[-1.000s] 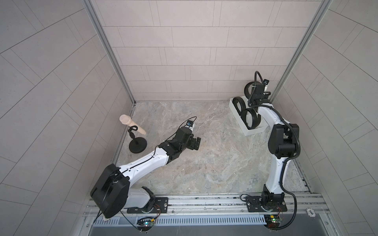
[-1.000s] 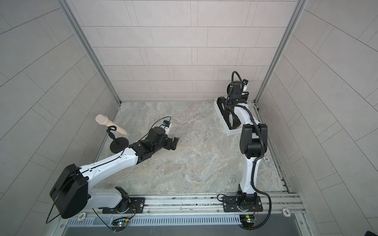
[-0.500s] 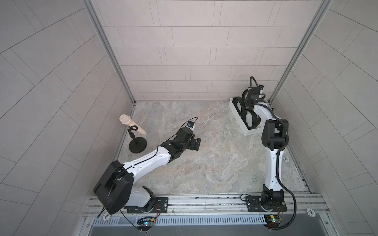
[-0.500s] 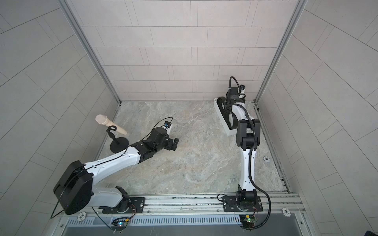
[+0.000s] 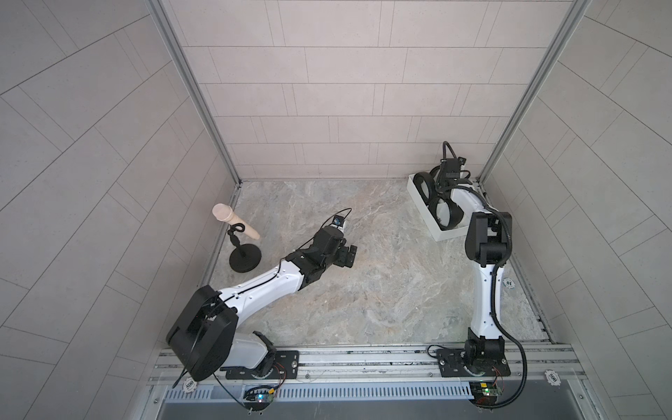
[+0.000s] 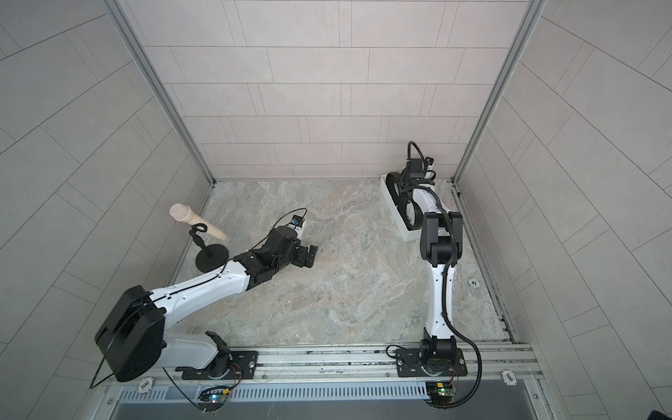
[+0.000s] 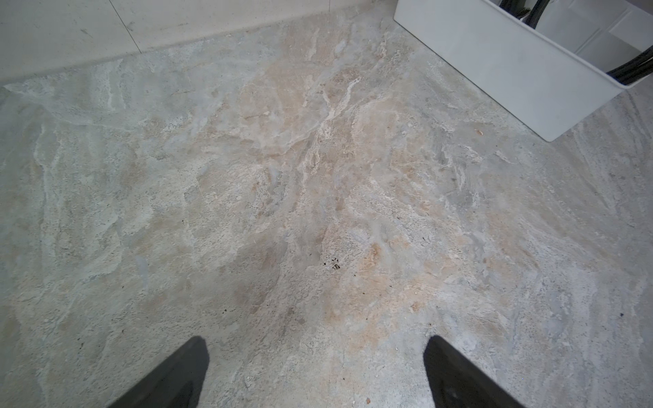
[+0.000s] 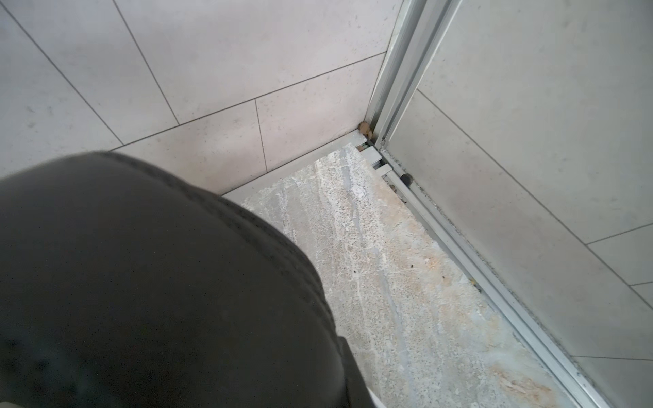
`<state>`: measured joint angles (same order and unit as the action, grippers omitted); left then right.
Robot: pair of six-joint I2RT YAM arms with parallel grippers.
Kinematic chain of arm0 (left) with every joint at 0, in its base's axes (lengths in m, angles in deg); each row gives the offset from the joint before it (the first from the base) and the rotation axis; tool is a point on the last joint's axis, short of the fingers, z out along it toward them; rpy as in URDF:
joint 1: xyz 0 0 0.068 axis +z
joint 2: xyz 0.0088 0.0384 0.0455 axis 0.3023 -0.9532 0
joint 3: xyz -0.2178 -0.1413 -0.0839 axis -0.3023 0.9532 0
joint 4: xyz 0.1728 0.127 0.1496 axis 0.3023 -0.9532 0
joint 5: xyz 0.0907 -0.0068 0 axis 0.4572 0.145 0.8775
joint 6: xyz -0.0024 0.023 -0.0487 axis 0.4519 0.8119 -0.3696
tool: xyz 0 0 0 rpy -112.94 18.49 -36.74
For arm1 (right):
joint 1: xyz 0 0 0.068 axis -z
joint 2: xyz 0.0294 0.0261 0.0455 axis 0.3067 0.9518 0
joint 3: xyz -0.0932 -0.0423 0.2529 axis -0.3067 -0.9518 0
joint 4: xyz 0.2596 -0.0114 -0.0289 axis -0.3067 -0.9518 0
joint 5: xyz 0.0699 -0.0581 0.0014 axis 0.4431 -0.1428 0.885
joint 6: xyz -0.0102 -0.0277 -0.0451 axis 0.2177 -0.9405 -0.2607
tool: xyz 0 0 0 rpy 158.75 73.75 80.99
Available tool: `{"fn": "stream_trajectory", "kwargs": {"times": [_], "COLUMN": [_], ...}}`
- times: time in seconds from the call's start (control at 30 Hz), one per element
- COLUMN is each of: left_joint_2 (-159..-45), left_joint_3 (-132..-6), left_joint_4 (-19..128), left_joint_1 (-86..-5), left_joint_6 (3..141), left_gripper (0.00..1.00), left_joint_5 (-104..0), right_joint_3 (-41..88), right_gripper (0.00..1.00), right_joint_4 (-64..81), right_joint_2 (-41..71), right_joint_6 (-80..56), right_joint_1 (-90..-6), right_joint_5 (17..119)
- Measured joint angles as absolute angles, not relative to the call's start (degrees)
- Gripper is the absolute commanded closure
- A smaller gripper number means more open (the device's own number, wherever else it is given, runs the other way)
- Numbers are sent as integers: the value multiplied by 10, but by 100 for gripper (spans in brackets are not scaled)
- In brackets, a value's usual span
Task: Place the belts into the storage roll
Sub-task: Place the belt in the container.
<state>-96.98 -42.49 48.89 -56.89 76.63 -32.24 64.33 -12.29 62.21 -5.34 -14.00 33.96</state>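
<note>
L arm is parked mid-surface. The left gripper (image 5: 350,256) is spread wide w/ nothing between its jaws. In the left wrist view both fingers (image 7: 169,374) frame bare marbled surface (image 7: 318,176).

The storage roll (image 5: 418,202) lies in the back right corner, close beside the right-hand wall rail (image 5: 483,189), set at an angle. The left wrist cam shows its white outer wall ahead of the left gripper and well apart from it.

Of the belts, I see two clearly in both top views. They stand on edge inside the storage roll as tight round coils, one after the other along its length. The far coil (image 5: 417,185) is toward the back wall, and the near coil (image 5: 457,216) is toward the end nearest me. Bare white tray floor shows past the near coil.

R arm reaches over the storage roll's far end, and the right gripper (image 5: 442,176) is down at the back part of it. In the right wrist view a third belt (image 8: 141,282) fills the frame close to the lens, black w/ a stitched edge. The gripper's fingers are hidden there and in the top views. I can't tell if they pinch that belt or stand off it, nor if the belt sits in a compartment.

Over by the left wall is a black stand (image 5: 245,259) w/ a beige peg (image 5: 234,222) tilted across its top, well apart from both arms' work.
</note>
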Motion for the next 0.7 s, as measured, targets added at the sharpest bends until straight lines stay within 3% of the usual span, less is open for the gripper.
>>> {"fn": "stream_trajectory", "kwargs": {"times": [0.13, 0.3, 0.5, 0.7], "left_joint_2": [-968, -964, -952, -933], "left_joint_3": [-425, -425, -425, -425], "left_joint_4": [488, 488, 488, 484], "left_joint_1": [-569, -569, -568, -566], "left_joint_6": [766, 766, 766, 765], "left_gripper": [0, 0, 0, 0], "left_joint_5": [-320, -320, -320, -320], "right_joint_3": [656, 691, 732, 715], "right_gripper": [39, 18, 6, 1], "right_joint_4": [-150, -204, -260, -299], "right_joint_2": [622, 622, 611, 569], "right_joint_6": [-60, -82, -113, -131], "right_joint_1": [-135, -126, -123, -123], "right_joint_5": [372, 405, 430, 435]}}
